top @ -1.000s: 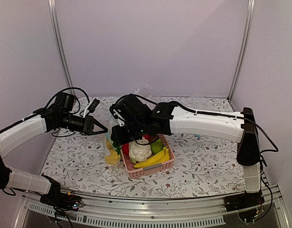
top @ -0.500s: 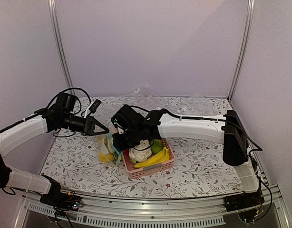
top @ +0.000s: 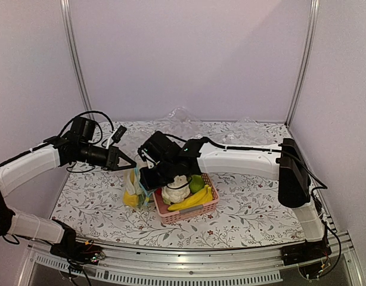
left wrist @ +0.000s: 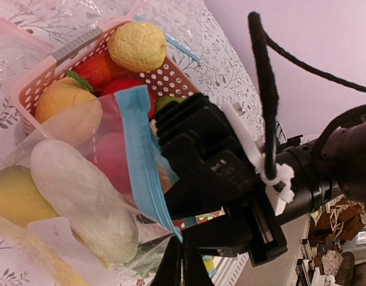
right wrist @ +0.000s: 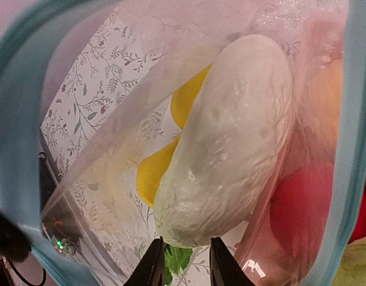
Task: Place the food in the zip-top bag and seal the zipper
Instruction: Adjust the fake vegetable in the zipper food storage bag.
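Left wrist view has the bag hanging from the left gripper, whose fingers are pinched together on its edge by the zipper. Inside lie the white piece and the yellow fruit. The right gripper reaches into the mouth, fingers slightly apart just above the white piece. The basket sits just beside the bag. Since a second ago the right arm has dropped lower and the bag has shifted slightly left.
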Robot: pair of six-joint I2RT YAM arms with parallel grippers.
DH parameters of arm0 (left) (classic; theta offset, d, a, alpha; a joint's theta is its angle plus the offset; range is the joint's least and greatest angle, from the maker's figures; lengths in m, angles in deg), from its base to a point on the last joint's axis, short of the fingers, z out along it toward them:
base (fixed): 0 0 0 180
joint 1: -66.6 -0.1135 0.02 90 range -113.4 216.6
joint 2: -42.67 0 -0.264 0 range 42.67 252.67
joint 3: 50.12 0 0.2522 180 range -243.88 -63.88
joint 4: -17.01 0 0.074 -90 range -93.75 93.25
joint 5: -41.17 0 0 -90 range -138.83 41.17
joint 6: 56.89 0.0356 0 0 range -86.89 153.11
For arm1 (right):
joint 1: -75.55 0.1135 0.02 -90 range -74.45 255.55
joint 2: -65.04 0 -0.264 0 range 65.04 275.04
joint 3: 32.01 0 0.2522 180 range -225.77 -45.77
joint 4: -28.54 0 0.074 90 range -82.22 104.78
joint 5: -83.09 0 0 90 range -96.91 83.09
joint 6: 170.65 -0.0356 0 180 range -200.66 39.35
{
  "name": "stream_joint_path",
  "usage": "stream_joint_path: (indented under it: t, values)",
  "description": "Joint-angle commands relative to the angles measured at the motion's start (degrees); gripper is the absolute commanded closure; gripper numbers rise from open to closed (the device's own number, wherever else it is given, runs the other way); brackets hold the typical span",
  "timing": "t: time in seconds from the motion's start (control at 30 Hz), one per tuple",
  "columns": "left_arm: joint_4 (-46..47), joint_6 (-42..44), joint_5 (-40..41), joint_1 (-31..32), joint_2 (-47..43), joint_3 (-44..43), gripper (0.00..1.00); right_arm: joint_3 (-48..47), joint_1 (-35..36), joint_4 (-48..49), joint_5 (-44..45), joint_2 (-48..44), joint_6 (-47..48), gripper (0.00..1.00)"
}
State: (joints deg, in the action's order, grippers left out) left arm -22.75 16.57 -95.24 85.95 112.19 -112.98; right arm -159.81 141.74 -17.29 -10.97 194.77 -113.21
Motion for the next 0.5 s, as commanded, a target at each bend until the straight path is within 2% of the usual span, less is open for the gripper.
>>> stream_joint_path:
  t: [0.0,0.3,0.4,0.47]
  values:
    - [-1.3,0.5,5.3,0.3,0.3,-0.3,1.00,1.7,-0.3,1.8,-1.2,-5.0,0.3,0.73]
    - [-0.4,-1.1,6.8,-3.4,-0.3,0.3,1.00,12.0,-0.3,2.9,0.9,-19.3,4.0,0.43]
    - [-0.3,-1.2,6.2,-3.7,0.1,0.3,1.00,15.3,-0.3,2.5,3.6,-24.2,4.4,0.37]
    - [-0.3,-1.2,5.9,-3.8,0.4,0.3,1.00,17.0,-0.4,1.2,8.9,-26.7,4.6,0.34]
